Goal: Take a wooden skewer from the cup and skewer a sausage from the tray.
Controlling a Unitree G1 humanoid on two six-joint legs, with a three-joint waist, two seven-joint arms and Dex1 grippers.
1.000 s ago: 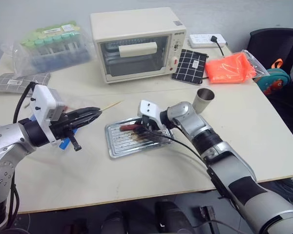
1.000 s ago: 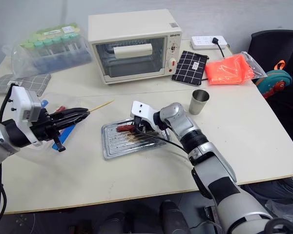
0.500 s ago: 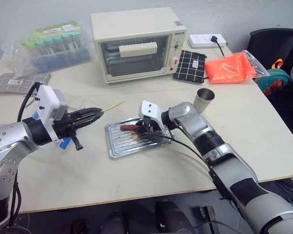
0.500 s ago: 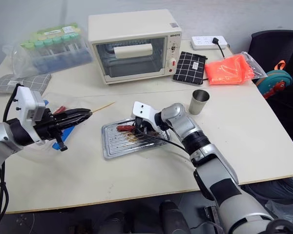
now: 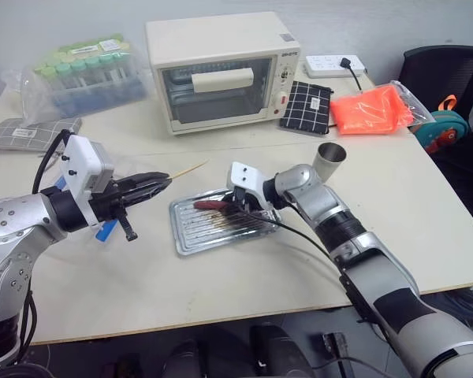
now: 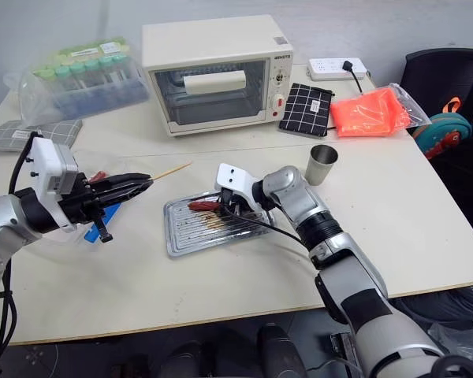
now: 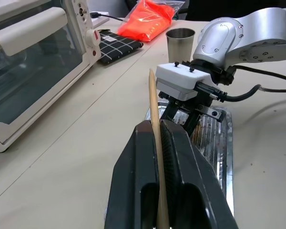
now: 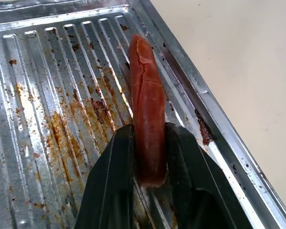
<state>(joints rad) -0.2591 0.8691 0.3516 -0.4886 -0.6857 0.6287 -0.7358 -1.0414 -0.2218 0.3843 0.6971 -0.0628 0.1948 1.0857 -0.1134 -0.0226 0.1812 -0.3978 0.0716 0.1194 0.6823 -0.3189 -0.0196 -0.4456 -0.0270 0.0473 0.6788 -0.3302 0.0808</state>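
At centre frame the right claw (image 5: 227, 206) was clamped on the sausage (image 8: 147, 129), holding it over the upper-left part of the tray (image 5: 191, 239). At left of frame the left claw (image 5: 162, 183) was clenched on the wooden skewer (image 5: 186, 170), whose tip pointed right toward the sausage, well short of it. The cup (image 5: 329, 161) stood upright on the bench (image 5: 426, 205), right of the tray.
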